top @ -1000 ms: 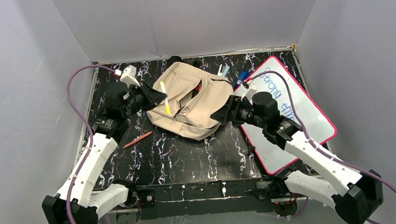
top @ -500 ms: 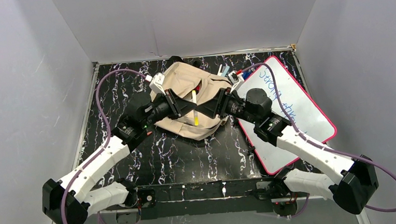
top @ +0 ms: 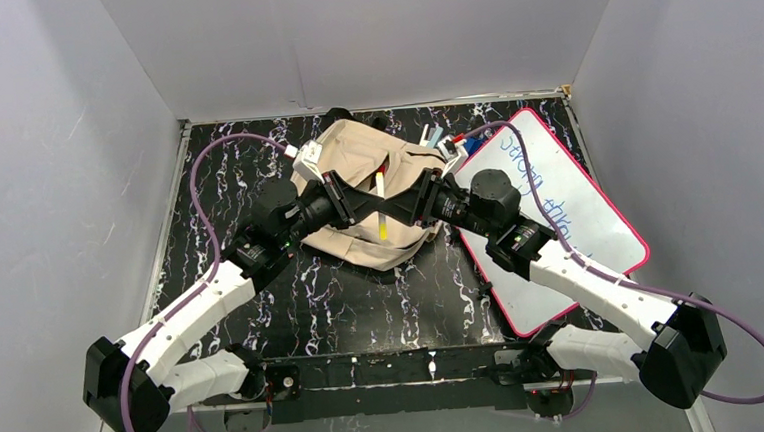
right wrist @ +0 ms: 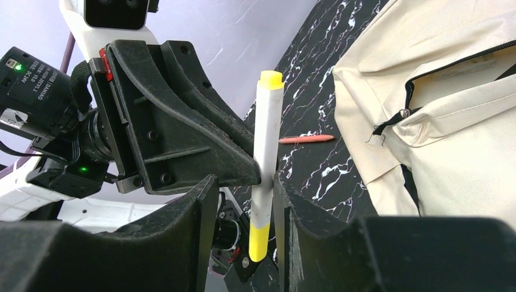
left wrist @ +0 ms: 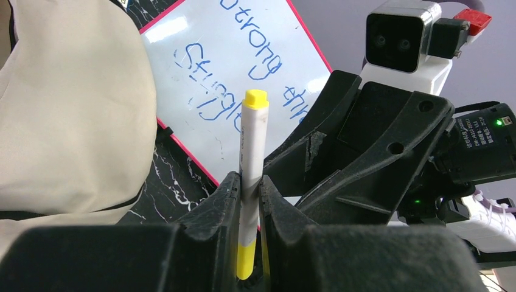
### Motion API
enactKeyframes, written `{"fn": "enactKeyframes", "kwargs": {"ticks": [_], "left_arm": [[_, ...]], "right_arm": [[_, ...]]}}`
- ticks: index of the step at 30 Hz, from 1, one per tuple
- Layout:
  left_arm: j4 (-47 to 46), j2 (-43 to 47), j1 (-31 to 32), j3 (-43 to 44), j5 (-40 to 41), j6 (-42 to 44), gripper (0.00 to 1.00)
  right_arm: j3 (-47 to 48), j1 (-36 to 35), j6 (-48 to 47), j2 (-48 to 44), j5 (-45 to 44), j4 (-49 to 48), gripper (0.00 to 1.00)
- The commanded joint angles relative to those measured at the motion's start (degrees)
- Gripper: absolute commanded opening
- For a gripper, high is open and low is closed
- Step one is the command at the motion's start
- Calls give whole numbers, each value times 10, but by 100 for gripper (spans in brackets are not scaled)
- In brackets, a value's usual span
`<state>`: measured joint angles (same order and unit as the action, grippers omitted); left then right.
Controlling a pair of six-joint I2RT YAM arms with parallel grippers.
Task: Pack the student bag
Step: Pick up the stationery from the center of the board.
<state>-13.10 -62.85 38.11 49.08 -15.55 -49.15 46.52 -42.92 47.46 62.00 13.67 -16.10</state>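
Note:
The beige student bag [top: 349, 148] lies at the back middle of the table, its black zipper open. Above it my two grippers meet tip to tip. My left gripper [top: 374, 208] is shut on a white marker with yellow ends [top: 380, 202], gripping its lower part [left wrist: 251, 158] between both fingers [left wrist: 249, 182]. My right gripper [right wrist: 246, 185] stands open around the same marker [right wrist: 266, 140]. The marker rests against one of its fingers and a gap shows to the other. The bag [right wrist: 426, 91] lies just to the right in the right wrist view.
A pink-framed whiteboard [top: 568, 215] with blue writing lies to the right of the bag, under my right arm. A red pencil [right wrist: 306, 139] lies on the black marbled table left of the bag. Small blue and white items [top: 449, 142] sit at the back by the whiteboard.
My left gripper carried the marker rightward over the bag. My right gripper moved left to meet it, and its jaws narrowed around the marker.

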Motion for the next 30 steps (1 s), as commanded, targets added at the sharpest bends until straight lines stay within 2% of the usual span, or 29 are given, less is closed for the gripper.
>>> {"fn": "enactKeyframes", "kwargs": {"ticks": [1, 4, 7, 14, 18, 23, 27, 30], "left_arm": [[-11, 14, 5, 0, 12, 5, 0], [-11, 16, 5, 1, 12, 5, 0], [-9, 16, 5, 5, 13, 7, 0], [-12, 11, 5, 8, -7, 3, 0], [-16, 9, 6, 5, -22, 1, 0], [-20, 17, 6, -1, -21, -5, 0], [-15, 19, 6, 2, -21, -3, 0], [-19, 19, 7, 1, -22, -5, 0]], "right_arm": [[15, -3, -3, -7, 20, -31, 48], [14, -4, -4, -6, 29, -25, 52], [11, -4, -6, -8, 28, -17, 52], [8, -4, -15, -6, 23, 6, 37], [5, -4, -12, 5, 24, 5, 34], [8, -3, -9, 16, 23, 4, 36], [8, -3, -11, 22, 9, 9, 45], [8, -4, -13, 27, 7, 12, 44]]}}
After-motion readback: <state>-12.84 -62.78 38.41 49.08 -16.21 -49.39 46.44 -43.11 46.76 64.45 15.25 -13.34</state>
